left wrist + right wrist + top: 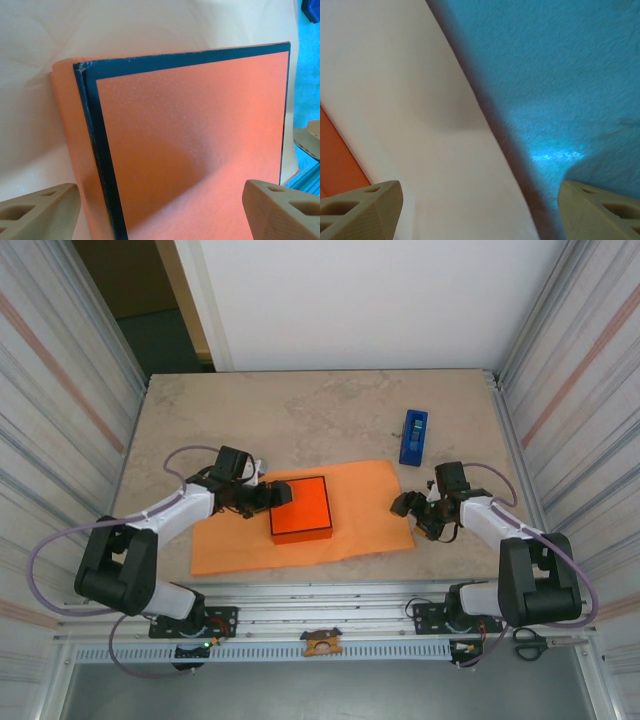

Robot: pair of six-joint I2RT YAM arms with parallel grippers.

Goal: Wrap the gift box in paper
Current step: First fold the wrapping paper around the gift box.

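- The left hand (272, 496) is open wide and holds nothing.
- The box (301, 509) is just in front of this hand, very close. In the wrist view its near part lies between the two fingers (40, 210).
- The box lies flat on the paper (365, 505), which is spread on the table (300, 420).
- The right hand (403, 504) is open wide too, and empty.
- The paper's right edge is just under this hand, running between its fingers.
- The box is well away from the right hand, across the paper.
- A blue tape holder (413, 436) sits on the table past the right hand, near it.
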